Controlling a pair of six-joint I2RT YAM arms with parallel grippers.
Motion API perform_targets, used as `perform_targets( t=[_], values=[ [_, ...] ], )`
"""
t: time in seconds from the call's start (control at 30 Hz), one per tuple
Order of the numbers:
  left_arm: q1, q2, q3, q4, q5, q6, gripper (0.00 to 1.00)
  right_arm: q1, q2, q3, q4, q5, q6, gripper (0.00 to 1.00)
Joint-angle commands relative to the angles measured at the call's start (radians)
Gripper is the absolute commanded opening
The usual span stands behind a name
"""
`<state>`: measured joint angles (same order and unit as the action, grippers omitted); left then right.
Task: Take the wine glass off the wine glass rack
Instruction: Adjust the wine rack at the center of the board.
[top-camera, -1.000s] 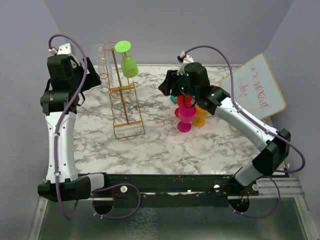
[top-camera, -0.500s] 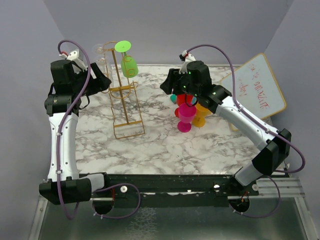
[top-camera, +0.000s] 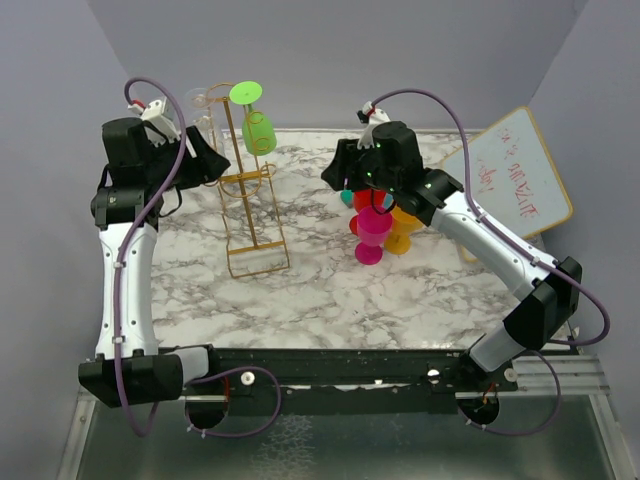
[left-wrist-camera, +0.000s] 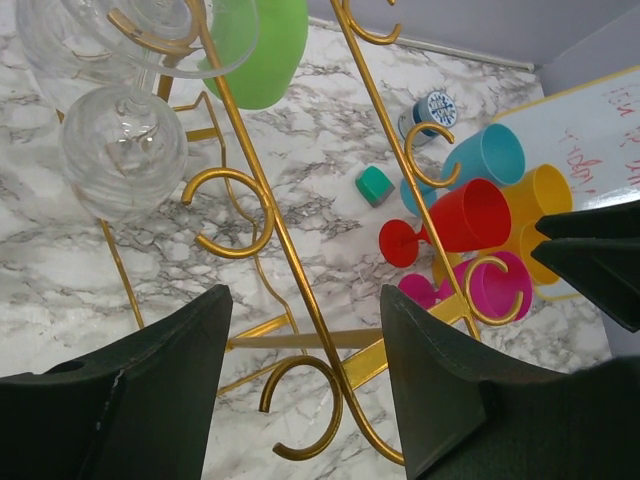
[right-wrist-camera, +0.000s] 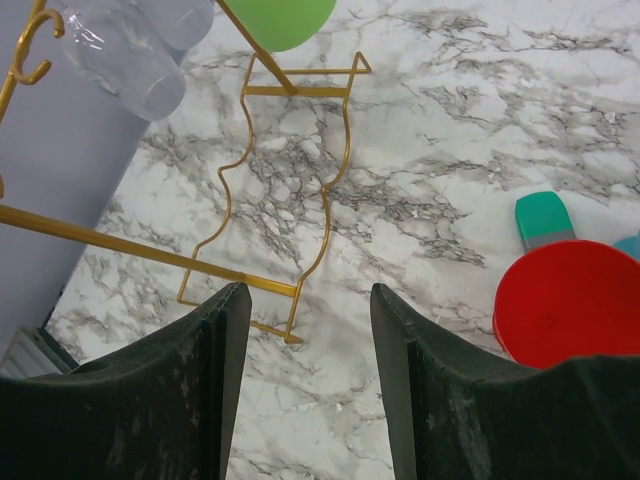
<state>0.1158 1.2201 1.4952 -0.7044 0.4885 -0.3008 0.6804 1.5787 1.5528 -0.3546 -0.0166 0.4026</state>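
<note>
The gold wine glass rack (top-camera: 247, 182) stands at the back left of the marble table. A green wine glass (top-camera: 257, 131) hangs upside down from it, and clear wine glasses (top-camera: 201, 112) hang beside that. In the left wrist view a clear wine glass (left-wrist-camera: 122, 150) and the green one (left-wrist-camera: 262, 48) hang above a rack stem (left-wrist-camera: 318, 330). My left gripper (left-wrist-camera: 305, 385) is open, its jaws on either side of that stem and a scroll hook without touching them. My right gripper (right-wrist-camera: 305, 385) is open over bare marble, holding nothing.
Magenta (top-camera: 372, 232), orange (top-camera: 402, 230) and red (top-camera: 364, 200) plastic wine glasses stand grouped under the right arm, with a teal one (left-wrist-camera: 487, 158) and a small green block (left-wrist-camera: 374, 185) nearby. A whiteboard (top-camera: 512, 182) leans at the back right. The rack's open wire base (right-wrist-camera: 290, 180) lies left of my right gripper.
My left arm has swung right, up against the rack, and its jaws have narrowed. The right arm has hardly moved.
</note>
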Motion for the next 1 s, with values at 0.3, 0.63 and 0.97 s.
perform_targets(
  t=[0.3,0.63,0.97],
  values=[
    [0.005,0.057,0.027,0.023,0.099,0.044,0.52,-0.003,0.006,0.023,-0.04,0.005,-0.018,0.57],
    [0.005,0.066,0.027,0.026,0.122,0.075,0.42,-0.004,-0.019,0.027,-0.04,0.012,-0.021,0.57],
    [0.005,0.048,0.025,0.011,0.105,0.118,0.15,-0.006,-0.014,0.078,-0.041,-0.043,-0.052,0.59]
  ],
)
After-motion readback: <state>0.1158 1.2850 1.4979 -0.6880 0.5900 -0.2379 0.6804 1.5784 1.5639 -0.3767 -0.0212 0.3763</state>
